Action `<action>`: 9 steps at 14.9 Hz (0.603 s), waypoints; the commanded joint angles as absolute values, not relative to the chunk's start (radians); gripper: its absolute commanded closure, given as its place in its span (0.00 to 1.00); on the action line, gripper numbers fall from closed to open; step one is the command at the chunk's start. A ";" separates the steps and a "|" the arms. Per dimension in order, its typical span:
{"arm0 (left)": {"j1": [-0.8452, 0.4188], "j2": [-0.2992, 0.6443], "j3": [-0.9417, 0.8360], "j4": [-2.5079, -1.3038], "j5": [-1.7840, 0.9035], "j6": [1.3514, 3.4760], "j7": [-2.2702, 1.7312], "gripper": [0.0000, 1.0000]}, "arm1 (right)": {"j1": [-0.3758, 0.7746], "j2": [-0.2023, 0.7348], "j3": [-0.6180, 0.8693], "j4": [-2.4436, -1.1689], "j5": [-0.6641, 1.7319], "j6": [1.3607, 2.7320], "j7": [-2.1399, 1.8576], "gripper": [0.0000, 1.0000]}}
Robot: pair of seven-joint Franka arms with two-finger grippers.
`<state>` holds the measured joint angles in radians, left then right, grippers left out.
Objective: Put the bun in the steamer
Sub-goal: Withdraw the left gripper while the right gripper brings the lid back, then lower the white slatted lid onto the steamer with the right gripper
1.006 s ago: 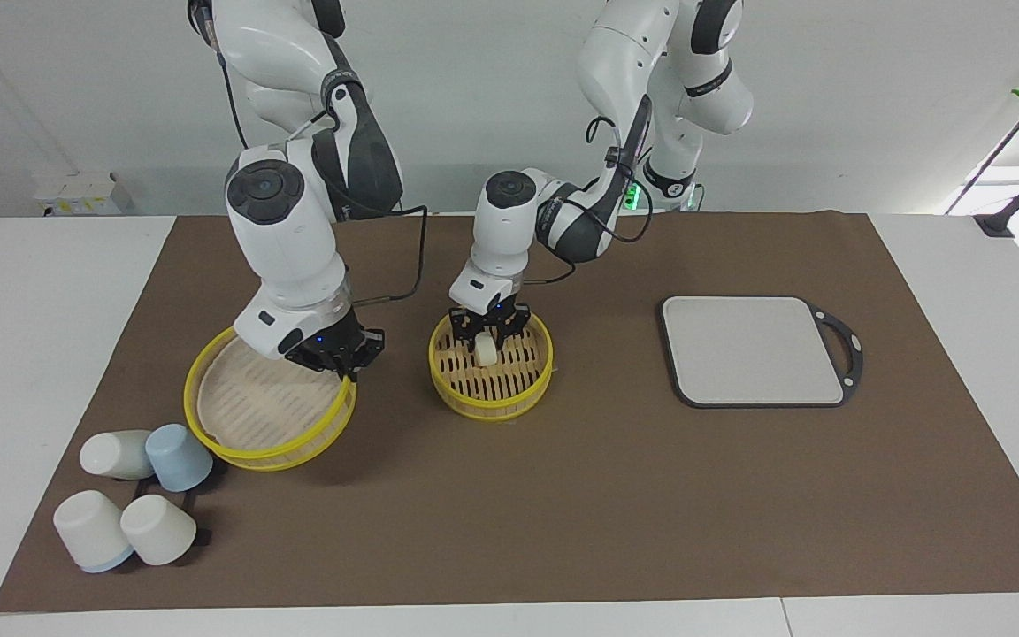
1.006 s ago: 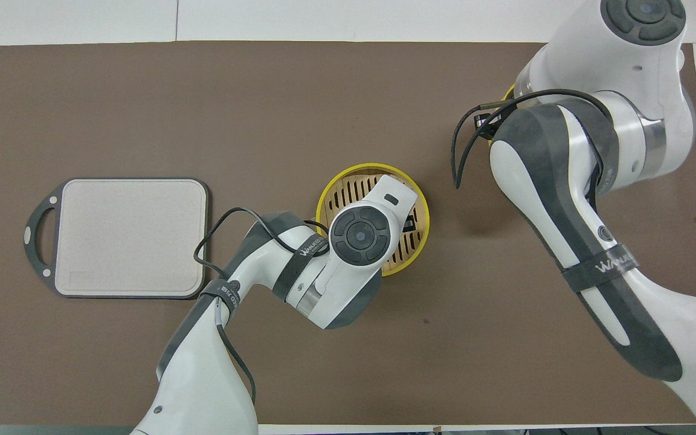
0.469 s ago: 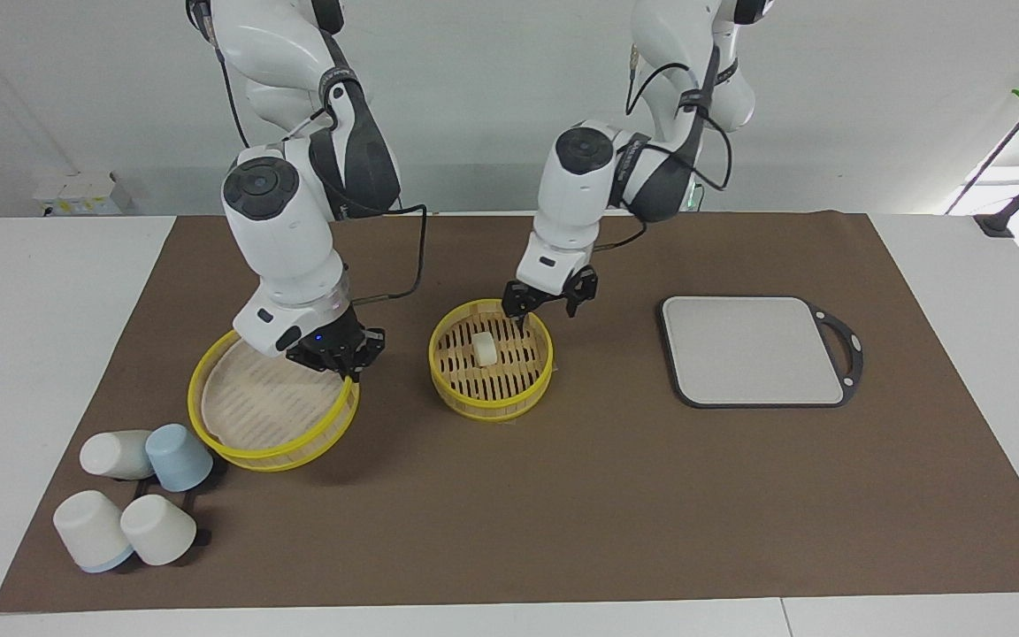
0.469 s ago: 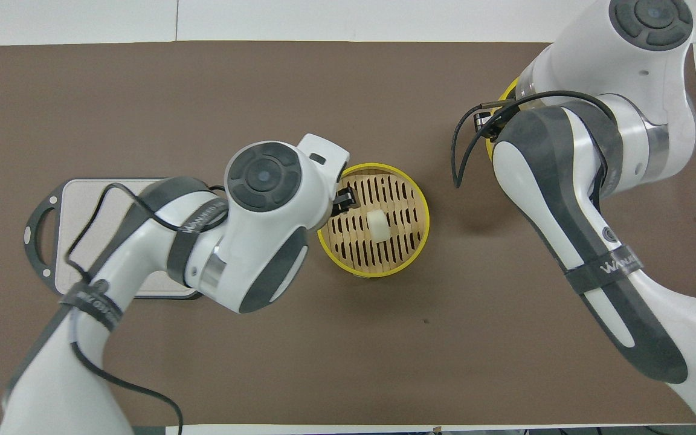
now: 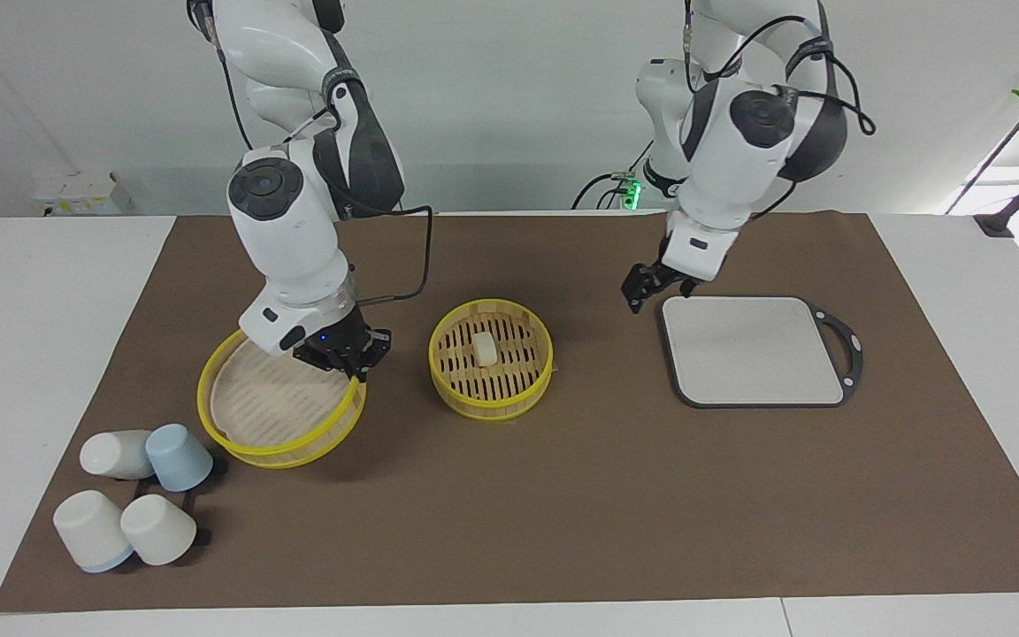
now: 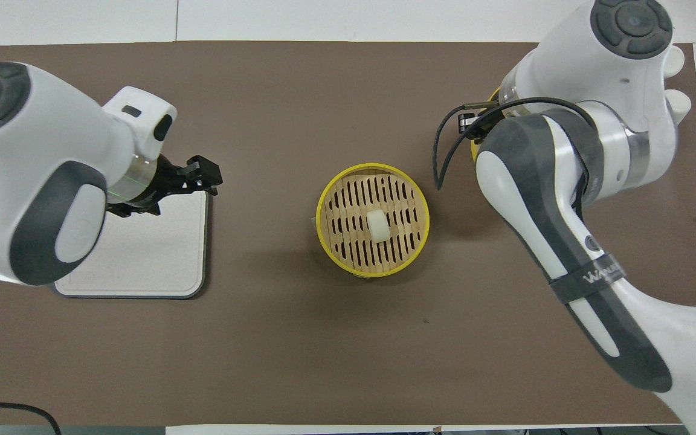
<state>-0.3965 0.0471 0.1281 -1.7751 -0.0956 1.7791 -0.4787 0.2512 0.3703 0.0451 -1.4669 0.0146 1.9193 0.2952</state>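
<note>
The cream-white bun (image 5: 485, 348) (image 6: 378, 225) lies alone on the slatted base of the yellow-rimmed steamer (image 5: 440, 372) (image 6: 326, 194) at the middle of the mat. My left gripper (image 5: 655, 292) (image 6: 209, 178) hangs open and empty in the air over the corner of the grey board nearest the steamer. The right gripper (image 5: 334, 358) is shut on the rim of the steamer lid (image 5: 275, 416), which tilts with its gripped edge raised, beside the steamer toward the right arm's end. In the overhead view the right arm hides that gripper and almost all of the lid.
A flat grey board (image 5: 753, 349) (image 6: 142, 254) with a black handle lies toward the left arm's end. Several white and pale-blue cups (image 5: 158, 529) (image 6: 677, 103) lie on their sides at the mat's corner, farther from the robots than the lid.
The left gripper opened, left the bun in the steamer, rose and swung away to the board. The right gripper carried the tilted lid a little closer to the steamer.
</note>
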 commanded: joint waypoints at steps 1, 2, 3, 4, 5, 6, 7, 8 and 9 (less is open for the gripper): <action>-0.316 -0.011 0.121 -1.778 -0.097 1.706 -0.352 0.00 | 0.336 0.331 0.046 -1.528 0.026 1.997 0.457 1.00; -0.298 -0.017 0.126 -1.766 -0.091 1.678 -0.313 0.00 | 0.357 0.330 0.046 -1.537 0.026 2.006 0.494 1.00; -0.275 -0.026 0.127 -1.752 -0.077 1.651 -0.276 0.00 | 0.388 0.330 0.046 -1.542 0.025 2.019 0.547 1.00; -0.258 -0.035 0.127 -1.746 -0.066 1.632 -0.243 0.00 | 0.417 0.330 0.046 -1.546 0.025 2.028 0.607 1.00; -0.247 -0.049 0.127 -1.743 -0.058 1.614 -0.209 0.00 | 0.457 0.333 0.045 -1.546 0.020 2.042 0.656 1.00; -0.235 -0.061 0.127 -1.744 -0.051 1.605 -0.186 0.00 | 0.498 0.340 0.043 -1.540 0.012 2.045 0.701 1.00; -0.226 -0.074 0.127 -1.744 -0.049 1.589 -0.164 0.00 | 0.532 0.351 0.043 -1.533 0.009 2.043 0.748 1.00; -0.222 -0.081 0.127 -1.744 -0.037 1.571 -0.149 0.00 | 0.554 0.366 0.041 -1.529 0.009 2.045 0.780 1.00; -0.222 -0.095 0.126 -1.747 -0.017 1.557 -0.128 0.00 | 0.574 0.380 0.041 -1.525 0.008 2.045 0.807 1.00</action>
<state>-0.2329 -0.0671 0.1356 -1.7485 -0.0564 1.6024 -0.1731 0.5410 0.3709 0.0476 -1.5141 0.0138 2.0245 0.7483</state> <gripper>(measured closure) 0.000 0.916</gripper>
